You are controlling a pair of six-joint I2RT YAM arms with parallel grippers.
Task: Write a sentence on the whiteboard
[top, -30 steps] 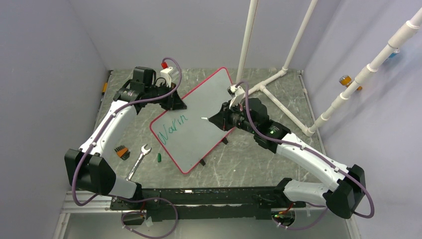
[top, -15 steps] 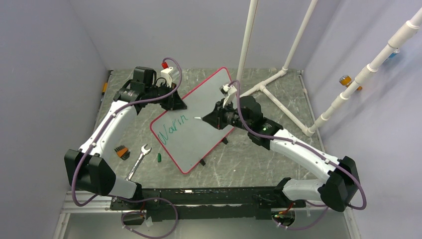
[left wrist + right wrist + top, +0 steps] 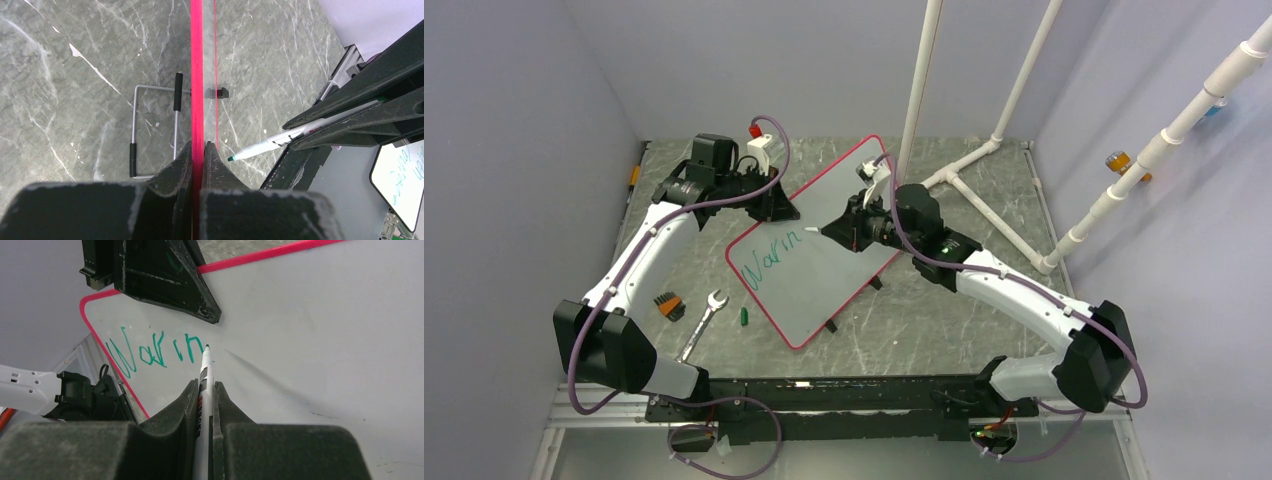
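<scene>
1. Top view: the whiteboard (image 3: pixel 824 270) lies slanted on the table (image 3: pixel 944 310). The left gripper (image 3: pixel 776 208) clamps its far-left edge; the right gripper (image 3: pixel 849 225) grips a green marker (image 3: pixel 812 232).
2. Left wrist: the jaws are closed tight on the whiteboard's red edge.
3. Right wrist: the fingers pinch the marker, its tip just right of the green lettering (image 3: pixel 155 352).

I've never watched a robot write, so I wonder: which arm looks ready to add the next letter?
Right. The right gripper holds the marker, its tip just past the green lettering. The left gripper is clamped on the whiteboard at its red rim, apparently just steadying it.
</scene>
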